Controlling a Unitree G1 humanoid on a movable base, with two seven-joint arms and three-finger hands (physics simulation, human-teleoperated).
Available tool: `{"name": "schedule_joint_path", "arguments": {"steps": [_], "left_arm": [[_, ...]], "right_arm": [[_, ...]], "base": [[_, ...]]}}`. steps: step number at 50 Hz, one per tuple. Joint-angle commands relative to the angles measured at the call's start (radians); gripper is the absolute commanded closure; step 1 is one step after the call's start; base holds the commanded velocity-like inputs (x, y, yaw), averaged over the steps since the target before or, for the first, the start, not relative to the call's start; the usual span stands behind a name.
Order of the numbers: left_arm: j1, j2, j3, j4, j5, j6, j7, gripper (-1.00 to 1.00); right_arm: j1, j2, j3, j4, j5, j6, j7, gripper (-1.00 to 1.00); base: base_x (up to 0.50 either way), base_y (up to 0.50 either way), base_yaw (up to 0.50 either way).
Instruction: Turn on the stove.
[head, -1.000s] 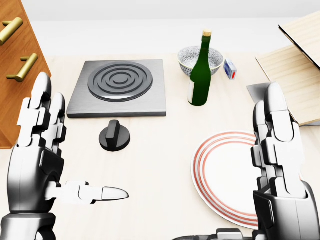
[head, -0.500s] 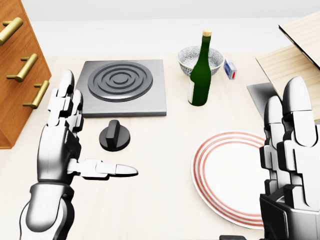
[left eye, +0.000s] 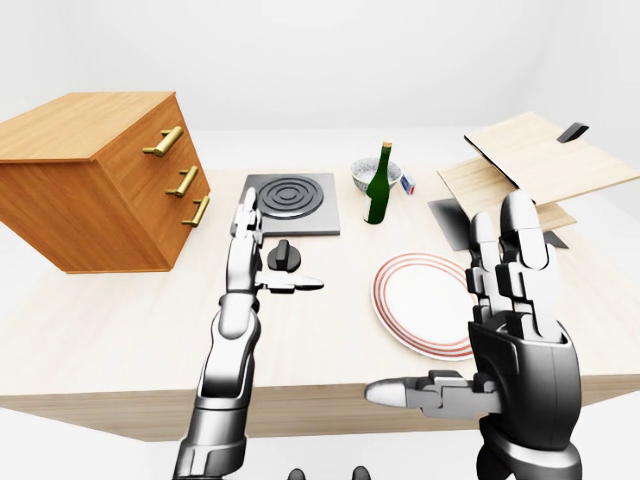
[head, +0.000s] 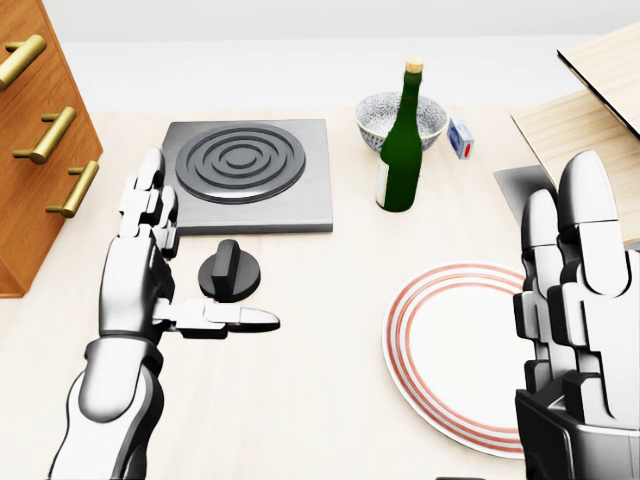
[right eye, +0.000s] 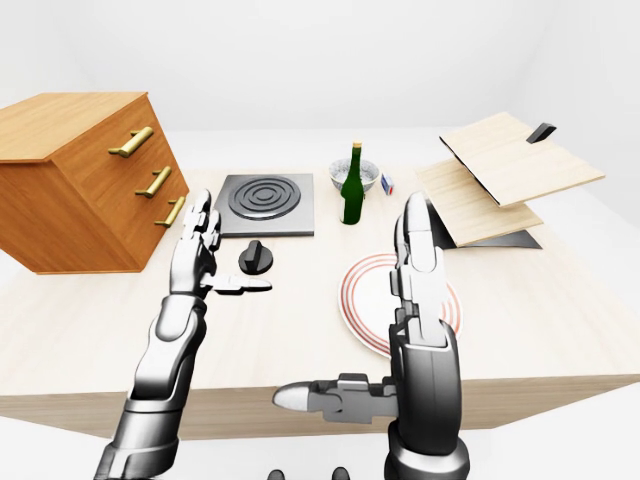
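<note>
Now, your left hand: fingers spread, just left of the knob.
Your right hand: open, over the plate.
Bowl: contents unclear.

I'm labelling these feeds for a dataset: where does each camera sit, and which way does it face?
Head view: on the robot's head, tilted steeply down at the table; stove, knob, plate; left hand and right hand show.
Left-eye view: on the head, looking further out over the table, drawer cabinet at left; both arms show.
Right-eye view: the paired eye, nearly the same picture.
All three share the stove, knob, green bottle and both open hands.
</note>
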Motion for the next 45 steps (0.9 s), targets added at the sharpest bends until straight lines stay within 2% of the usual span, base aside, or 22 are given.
{"name": "schedule_joint_path", "arguments": {"steps": [1,5,11,20,31,41,45], "left_arm": [[-0.097,0.013,0.021,0.212,-0.013,0.0,0.023,-1.0],[-0.132,0.019,0.028,0.285,-0.016,0.0,0.032,-1.0],[-0.135,0.021,0.027,0.29,-0.02,0.0,0.036,-1.0],[-0.179,0.026,0.032,0.408,-0.02,0.0,0.045,-1.0],[-0.18,0.027,0.031,0.403,-0.025,0.0,0.046,-1.0],[-0.252,0.023,0.028,0.608,-0.006,0.0,0.054,-1.0],[-0.277,0.024,0.032,0.668,-0.007,-0.024,0.059,-1.0]], "right_arm": [[0.0,-0.011,0.006,-0.002,0.004,0.0,-0.01,-1.0],[-0.001,-0.012,0.005,-0.002,0.008,0.0,-0.011,-1.0],[-0.002,-0.014,0.006,-0.002,0.008,0.0,-0.013,-1.0],[0.001,-0.014,0.012,-0.002,0.005,0.0,-0.014,-1.0],[-0.001,-0.011,0.013,-0.002,0.003,0.0,-0.011,-1.0],[-0.001,-0.012,0.012,-0.002,0.006,0.0,-0.01,-1.0],[-0.005,-0.014,0.012,-0.002,0.007,0.0,-0.011,-1.0]], "base": [[0.0,0.0,0.0],[0.0,0.0,0.0],[0.0,0.0,0.0],[0.0,0.0,0.0],[0.0,0.0,0.0],[0.0,0.0,0.0],[0.0,0.0,0.0]]}}
